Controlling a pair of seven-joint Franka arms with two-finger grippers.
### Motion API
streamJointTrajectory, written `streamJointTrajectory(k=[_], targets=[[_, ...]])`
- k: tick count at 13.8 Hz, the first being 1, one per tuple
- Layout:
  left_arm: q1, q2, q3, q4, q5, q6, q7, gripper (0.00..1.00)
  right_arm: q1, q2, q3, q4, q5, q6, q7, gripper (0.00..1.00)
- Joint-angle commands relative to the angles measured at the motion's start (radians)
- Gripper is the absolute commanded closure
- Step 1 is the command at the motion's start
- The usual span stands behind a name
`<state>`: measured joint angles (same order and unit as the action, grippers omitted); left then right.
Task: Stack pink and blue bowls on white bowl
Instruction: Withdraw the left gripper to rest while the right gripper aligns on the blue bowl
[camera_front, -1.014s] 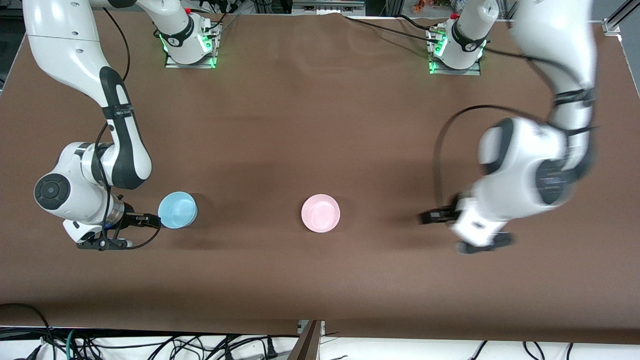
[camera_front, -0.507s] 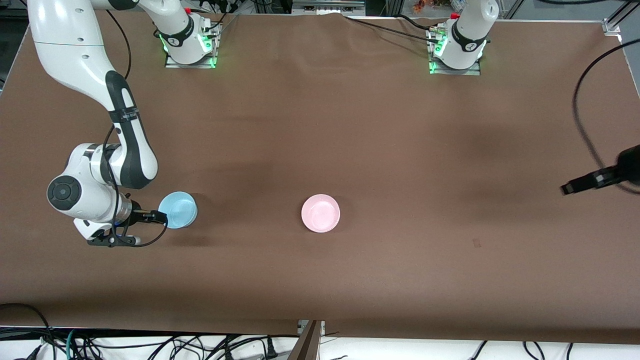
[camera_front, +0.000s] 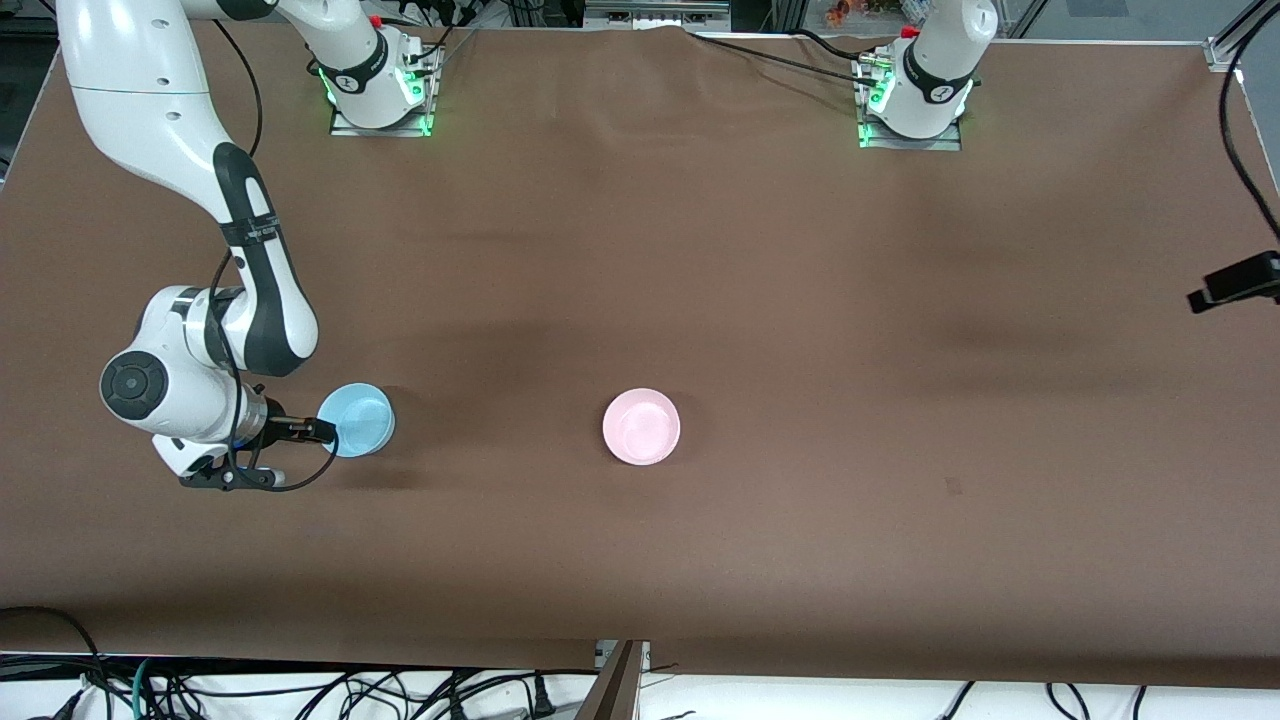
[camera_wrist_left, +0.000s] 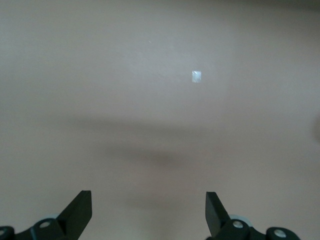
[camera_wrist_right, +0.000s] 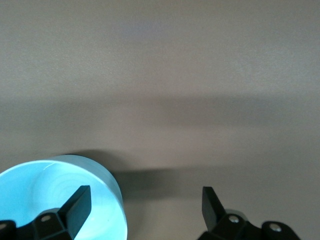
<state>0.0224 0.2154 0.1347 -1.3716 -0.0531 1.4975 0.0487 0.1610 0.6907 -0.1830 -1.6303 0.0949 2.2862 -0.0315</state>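
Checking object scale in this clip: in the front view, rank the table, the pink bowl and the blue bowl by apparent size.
1. table, by far the largest.
2. pink bowl and blue bowl: they look alike in size, so no ranking between them.

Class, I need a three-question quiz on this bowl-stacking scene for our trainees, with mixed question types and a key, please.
1. True or false: the right pincer is shut on the blue bowl.
2. Which bowl sits toward the right arm's end of the table? A) pink bowl B) blue bowl
3. Fill in: the left pincer, over the table's edge at the left arm's end, is ____.

Key:
1. False. It is open, with one finger over the blue bowl.
2. B. The pink bowl sits mid-table.
3. Open.
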Motion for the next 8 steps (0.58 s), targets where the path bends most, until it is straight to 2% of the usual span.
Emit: streamJointTrajectory(k=[1, 2, 4, 8], targets=[[0.072, -0.028, -0.154, -0.046, 0.056, 0.004, -0.048, 0.00, 0.000, -0.014, 0.002, -0.034, 0.016, 0.027, -0.019, 0.02], [0.088, -0.039, -0.185, -0.067, 0.056, 0.004, -0.071, 0.00, 0.000, -0.017, 0.002, -0.040, 0.016, 0.027, -0.019, 0.02], [0.103, -0.082, -0.193, -0.133, 0.058, 0.016, -0.063, 0.00, 0.000, -0.019, 0.002, -0.046, 0.016, 0.027, -0.019, 0.03], [0.113, -0.103, -0.204, -0.172, 0.056, 0.017, -0.066, 0.00, 0.002, -0.051, 0.017, -0.097, 0.016, 0.027, -0.019, 0.03]])
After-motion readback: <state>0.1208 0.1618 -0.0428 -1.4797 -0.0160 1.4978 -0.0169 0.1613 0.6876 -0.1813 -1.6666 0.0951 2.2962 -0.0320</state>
